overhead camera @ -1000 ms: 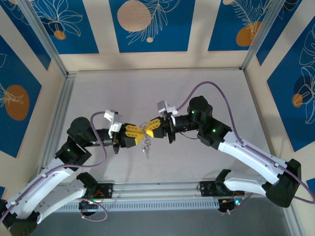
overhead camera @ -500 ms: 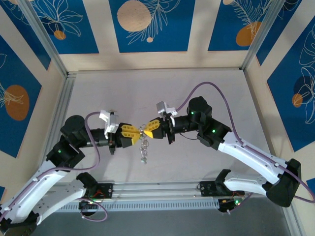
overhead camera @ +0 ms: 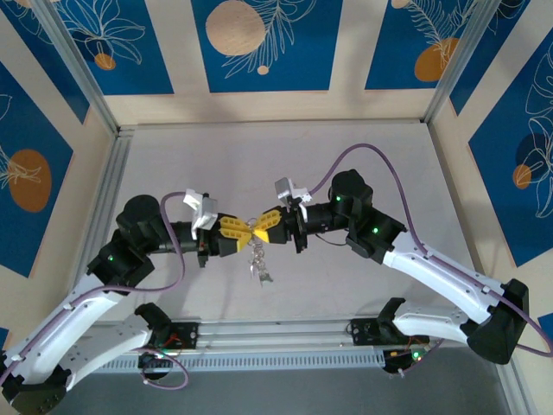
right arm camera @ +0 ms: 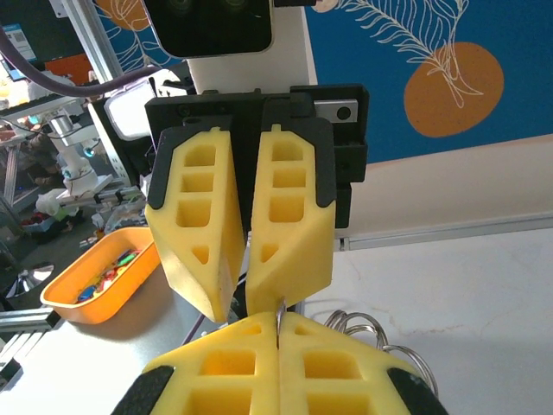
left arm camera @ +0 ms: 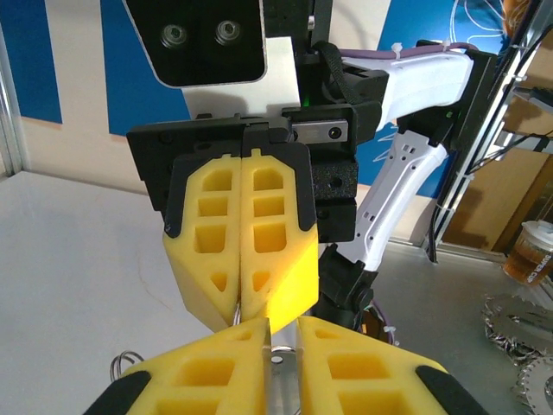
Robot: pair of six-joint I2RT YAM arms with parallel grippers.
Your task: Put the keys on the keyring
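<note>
Mid-table, my left gripper (overhead camera: pixel 244 233) and right gripper (overhead camera: pixel 258 232) meet tip to tip above the surface. In the left wrist view my left gripper (left arm camera: pixel 283 324) is part open around a flat silvery key (left arm camera: pixel 283 380) with a small hole. The right gripper (left arm camera: pixel 240 313) faces it, shut. In the right wrist view my right gripper (right arm camera: pixel 278 318) pinches a thin wire of the keyring (right arm camera: pixel 279 309). More silvery ring loops (right arm camera: pixel 380 339) curl out to its right. The left gripper (right arm camera: pixel 240 304) stands just beyond. A bunch of keys (overhead camera: pixel 258 262) dangles below the two grippers.
Aluminium rails (overhead camera: pixel 276 334) run along the near edge and the left side (overhead camera: pixel 102 194). Patterned walls close in the table at the back and sides. Purple cables (overhead camera: pixel 380 156) arc over the right arm. An orange tray (right arm camera: pixel 104 277) sits beyond the table in the right wrist view.
The left arm drew back to the left and then came forward again to the right gripper. The hanging bunch swayed and now trails lower right. The right grip held.
</note>
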